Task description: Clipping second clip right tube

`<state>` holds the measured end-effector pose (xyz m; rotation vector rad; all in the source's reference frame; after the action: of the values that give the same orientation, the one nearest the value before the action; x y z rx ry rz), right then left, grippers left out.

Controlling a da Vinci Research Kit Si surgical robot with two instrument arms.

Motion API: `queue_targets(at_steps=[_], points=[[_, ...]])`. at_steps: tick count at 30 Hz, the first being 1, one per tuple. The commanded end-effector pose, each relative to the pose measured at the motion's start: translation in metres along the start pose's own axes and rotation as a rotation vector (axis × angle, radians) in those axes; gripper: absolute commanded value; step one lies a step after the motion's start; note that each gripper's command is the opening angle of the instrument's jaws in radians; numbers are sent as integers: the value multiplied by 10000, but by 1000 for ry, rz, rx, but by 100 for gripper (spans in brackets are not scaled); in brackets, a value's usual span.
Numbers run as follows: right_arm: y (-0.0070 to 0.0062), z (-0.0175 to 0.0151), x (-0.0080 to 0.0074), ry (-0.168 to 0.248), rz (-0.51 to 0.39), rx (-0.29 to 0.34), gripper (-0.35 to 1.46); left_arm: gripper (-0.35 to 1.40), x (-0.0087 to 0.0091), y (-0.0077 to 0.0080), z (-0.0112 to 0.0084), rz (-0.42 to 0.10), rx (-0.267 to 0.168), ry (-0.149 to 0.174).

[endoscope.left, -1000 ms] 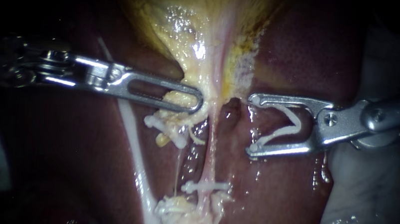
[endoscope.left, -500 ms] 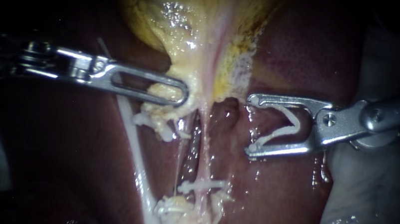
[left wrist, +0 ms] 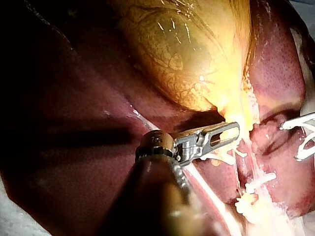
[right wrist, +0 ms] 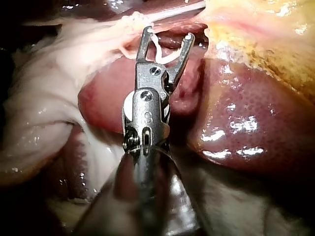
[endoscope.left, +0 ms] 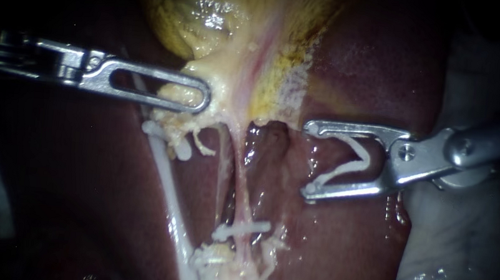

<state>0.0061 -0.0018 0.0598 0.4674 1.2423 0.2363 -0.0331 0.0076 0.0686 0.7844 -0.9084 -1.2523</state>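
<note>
The liver (endoscope.left: 371, 66) lies under everything I work on, and the yellow gallbladder (endoscope.left: 200, 21) narrows to a pale neck that comes down between my two instruments.

My left instrument (endoscope.left: 204, 98) has its jaws clamped together on that gallbladder neck, on the far side of the tube from my right instrument. It appears to draw the tissue away and keep the strands taut.

My right instrument (endoscope.left: 308, 160) is the nearer one for this step. Its jaws stand wide apart, and an open clip (endoscope.left: 354, 164) sits between them, one white leg against each jaw.

The right tube (endoscope.left: 240, 186) lies straight ahead of those jaw tips. It is near but not touching, with a strip of wet liver between. Its long axis runs across my shaft's line, roughly square to it, so the mouth of the jaws already faces it broadside. I judge the coming move to be a plain advance until the tube lies deep between the jaws.

The tube looks thin, pinkish-pale and stretched, running from the gallbladder neck away to a frayed white stump. Another strand, thicker and whiter, lies beyond it, under my left instrument.

One seated clip (endoscope.left: 243, 228) crosses the right tube near the stump, off to the side of my jaw farther from the gallbladder. The bare stretch between it and the neck is what lies ahead of me.
</note>
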Motion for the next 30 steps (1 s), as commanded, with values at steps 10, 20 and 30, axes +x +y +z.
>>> queue_targets(at_steps=[10, 20, 30], points=[[-9, 54, -44, -42, 183, 22, 50, -35, 2, -5, 2, -1, -5, -5], [-13, 90, -51, -47, 303, 67, 49, -35, 2, -5, 2, -2, -5, -5], [-23, 109, -48, 9, 406, 128, 42, -35, 2, -5, 2, -2, -5, -5]])
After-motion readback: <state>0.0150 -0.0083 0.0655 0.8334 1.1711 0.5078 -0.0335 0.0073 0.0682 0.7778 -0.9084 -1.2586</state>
